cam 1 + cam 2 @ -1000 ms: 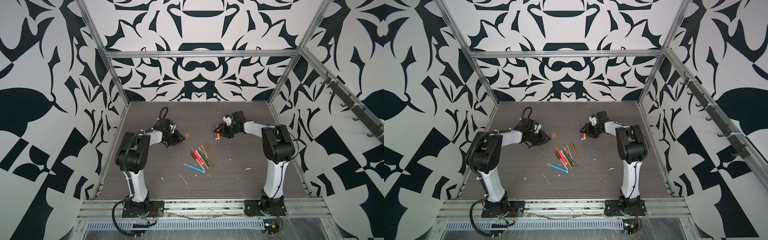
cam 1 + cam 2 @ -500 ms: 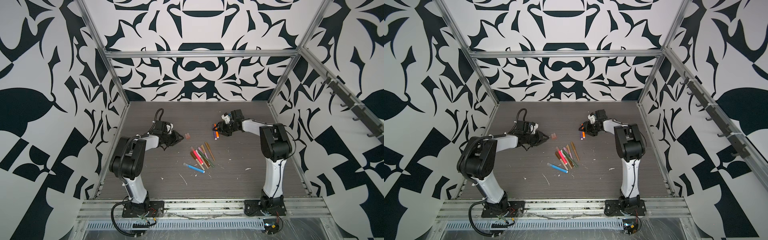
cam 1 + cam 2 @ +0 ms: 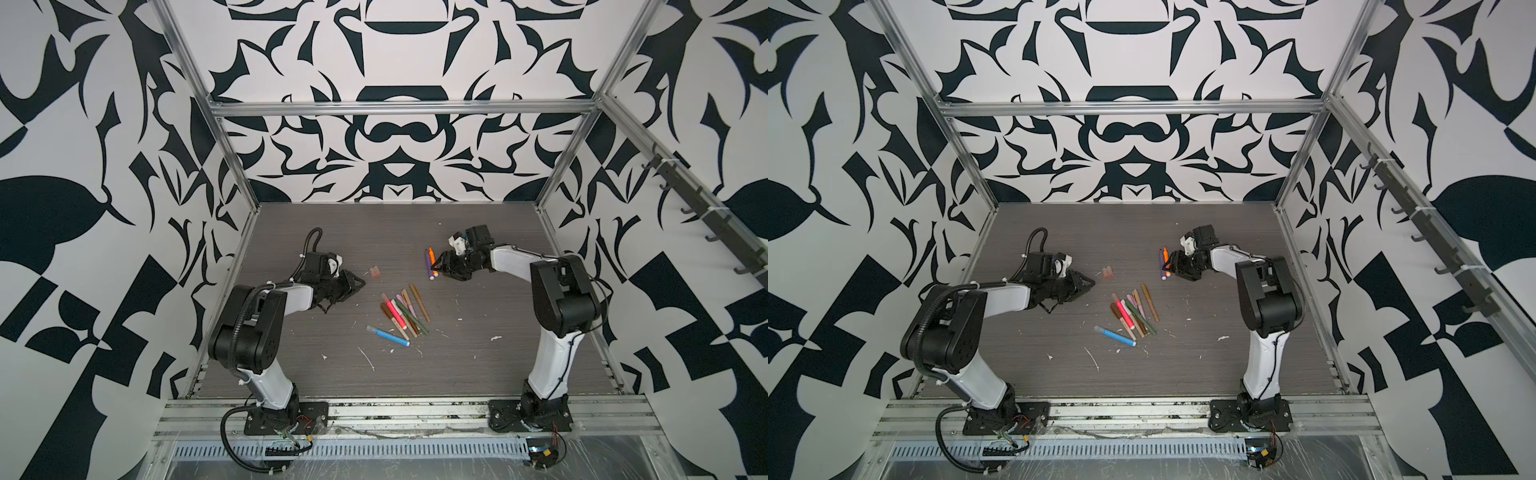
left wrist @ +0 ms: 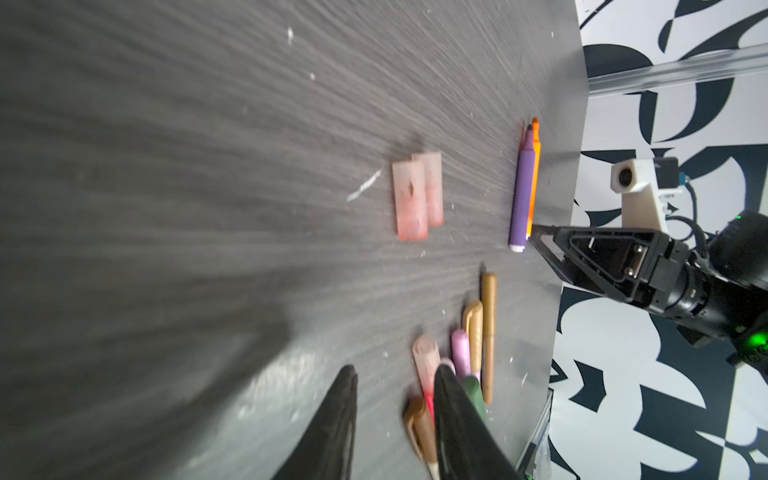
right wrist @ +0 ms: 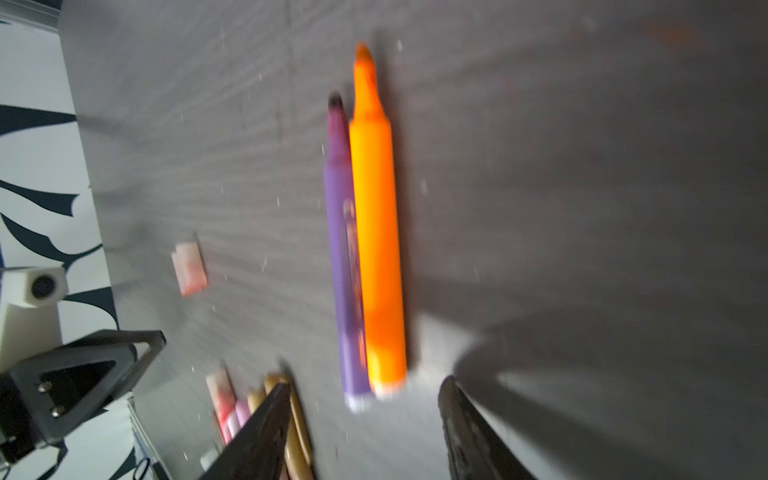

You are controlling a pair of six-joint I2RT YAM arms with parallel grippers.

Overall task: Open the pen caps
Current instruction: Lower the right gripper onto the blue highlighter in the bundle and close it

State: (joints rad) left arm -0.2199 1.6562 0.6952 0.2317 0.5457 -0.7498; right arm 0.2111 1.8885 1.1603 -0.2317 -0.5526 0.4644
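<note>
My left fingers (image 4: pixel 338 415) hang slightly parted and empty near two caps (image 4: pixel 417 195), which I judge were set aside as done. The pile (image 3: pixel 393 312) of pens between seems still capped. The bared purple pen (image 5: pixel 345 249) and orange pen (image 5: pixel 378 232) lie together before my right fingers (image 5: pixel 469 436), which are spread and empty.

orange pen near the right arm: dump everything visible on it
The orange pen is a smooth plastic marker, uncapped: tapered neck and orange nib bare, pale plug at the butt. It lies flat on the grey table, pressed alongside the purple pen. The open right end effector flanks its butt end; contact unclear.
</note>
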